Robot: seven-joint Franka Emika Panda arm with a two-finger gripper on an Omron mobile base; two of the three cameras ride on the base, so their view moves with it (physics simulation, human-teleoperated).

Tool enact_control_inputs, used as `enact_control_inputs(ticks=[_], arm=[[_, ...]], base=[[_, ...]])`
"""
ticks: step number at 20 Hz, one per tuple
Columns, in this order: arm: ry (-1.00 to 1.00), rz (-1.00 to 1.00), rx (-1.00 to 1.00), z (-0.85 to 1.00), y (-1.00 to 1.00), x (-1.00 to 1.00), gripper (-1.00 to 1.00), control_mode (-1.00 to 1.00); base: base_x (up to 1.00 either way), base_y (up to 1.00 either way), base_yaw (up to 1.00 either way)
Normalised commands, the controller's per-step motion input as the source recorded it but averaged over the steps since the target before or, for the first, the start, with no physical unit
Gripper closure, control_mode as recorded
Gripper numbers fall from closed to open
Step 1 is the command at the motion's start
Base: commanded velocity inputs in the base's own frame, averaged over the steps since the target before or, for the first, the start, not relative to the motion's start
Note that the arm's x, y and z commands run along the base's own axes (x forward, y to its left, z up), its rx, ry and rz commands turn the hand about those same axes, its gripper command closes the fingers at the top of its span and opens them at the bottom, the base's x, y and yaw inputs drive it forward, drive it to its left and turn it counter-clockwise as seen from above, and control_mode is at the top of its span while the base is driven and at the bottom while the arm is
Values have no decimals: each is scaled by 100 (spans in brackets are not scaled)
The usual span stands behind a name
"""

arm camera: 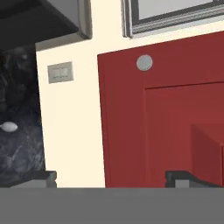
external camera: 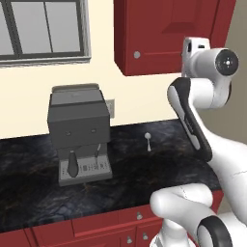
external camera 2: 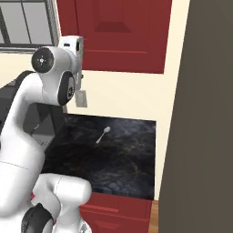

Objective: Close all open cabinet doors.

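**Open gripper facing a red cabinet door**

The gripper has its jaws spread wide, with nothing held between them and no contact visible. One dark fingertip shows before the cream wall, the other before the cabinet door. That dark-red door, with a recessed centre panel, has a round silver knob near its corner. A light switch plate is on the wall just beside the door. In the left base view, the door hangs above a black stone counter, to the right of a grey-framed window. Below the window stands a grey coffee machine. A small spoon lies on the counter beneath the door.
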Motion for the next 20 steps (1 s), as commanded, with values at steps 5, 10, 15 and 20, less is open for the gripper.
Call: enact_control_inputs(ticks=[5, 10, 15, 20], arm=[[38, 0, -19, 17, 0, -85, -100, -100], [-4, 0, -3, -26, -21, -100, -100, -100], [-34, 0, 9, -48, -18, -100, -100, -100], [-33, 0, 13, -34, -2, -59, -100, -100]], base=[[0, 0, 0], [0, 0, 0], [0, 0, 0], [0, 0, 0]])
